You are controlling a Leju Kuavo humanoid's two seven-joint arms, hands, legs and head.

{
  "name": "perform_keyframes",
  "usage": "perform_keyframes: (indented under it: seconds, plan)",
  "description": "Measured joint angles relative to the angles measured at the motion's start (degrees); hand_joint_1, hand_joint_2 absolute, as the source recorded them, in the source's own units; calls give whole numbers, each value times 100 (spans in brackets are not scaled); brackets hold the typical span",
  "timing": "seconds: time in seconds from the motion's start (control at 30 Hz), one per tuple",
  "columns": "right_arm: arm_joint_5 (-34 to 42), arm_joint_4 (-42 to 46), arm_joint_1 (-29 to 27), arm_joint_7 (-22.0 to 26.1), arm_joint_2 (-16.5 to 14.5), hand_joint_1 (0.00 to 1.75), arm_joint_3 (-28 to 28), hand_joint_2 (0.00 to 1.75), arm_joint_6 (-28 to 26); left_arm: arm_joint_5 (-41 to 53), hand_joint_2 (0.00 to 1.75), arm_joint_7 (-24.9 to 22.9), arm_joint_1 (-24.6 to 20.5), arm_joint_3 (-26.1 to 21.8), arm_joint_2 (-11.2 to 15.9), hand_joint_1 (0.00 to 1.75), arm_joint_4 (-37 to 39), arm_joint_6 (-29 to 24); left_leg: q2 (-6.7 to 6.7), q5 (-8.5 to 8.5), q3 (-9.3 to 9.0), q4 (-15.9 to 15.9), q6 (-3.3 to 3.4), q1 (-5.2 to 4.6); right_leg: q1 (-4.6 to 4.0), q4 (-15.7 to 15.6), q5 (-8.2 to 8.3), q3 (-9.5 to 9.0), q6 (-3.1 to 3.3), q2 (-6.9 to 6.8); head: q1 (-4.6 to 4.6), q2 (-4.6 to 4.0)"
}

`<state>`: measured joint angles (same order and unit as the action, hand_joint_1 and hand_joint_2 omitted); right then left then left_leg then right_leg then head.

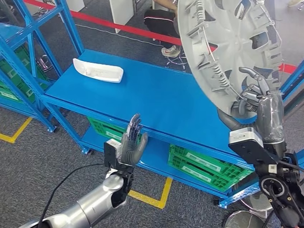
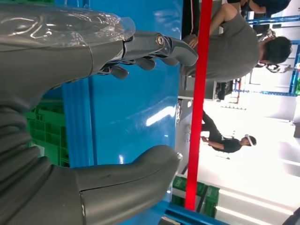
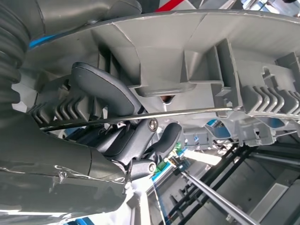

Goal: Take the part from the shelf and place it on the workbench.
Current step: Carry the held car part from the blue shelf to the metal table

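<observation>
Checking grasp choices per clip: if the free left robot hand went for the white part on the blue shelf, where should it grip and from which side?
Probably across the middle of the white part, coming from above and the near edge. It lies flat, long and narrow on the blue shelf with bare surface around it, so its short width suits the left robot hand, whose fingers are spread, holding nothing.
</observation>
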<state>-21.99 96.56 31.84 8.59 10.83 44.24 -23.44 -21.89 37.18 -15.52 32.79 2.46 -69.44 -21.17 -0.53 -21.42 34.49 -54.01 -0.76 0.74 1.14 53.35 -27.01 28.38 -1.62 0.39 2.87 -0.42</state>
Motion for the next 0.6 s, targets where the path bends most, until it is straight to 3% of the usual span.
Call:
perform_keyframes:
  seconds: [0.17, 0.3, 0.6]
  plan:
    - [-4, 7, -18, 0, 5, 175, -25, 175, -5, 10, 0, 0, 0, 0, -24, 0, 1, 0, 0, 0, 0, 0, 0, 0, 0, 0, 0, 0, 0, 0, 0, 0]
    - [-4, 11, -19, 0, 10, 175, -28, 175, -14, 22, 175, 1, 0, 0, -29, 0, 1, 1, 0, 0, 0, 0, 0, 0, 0, 0, 0, 0, 0, 0, 1, 0]
    - [118, 8, -12, 37, 19, 175, -21, 175, 7, 197, 175, -1, 14, -32, -22, 0, -1, -14, -1, 0, 3, 2, 0, 0, -1, 1, 0, -2, 0, -2, 1, 0]
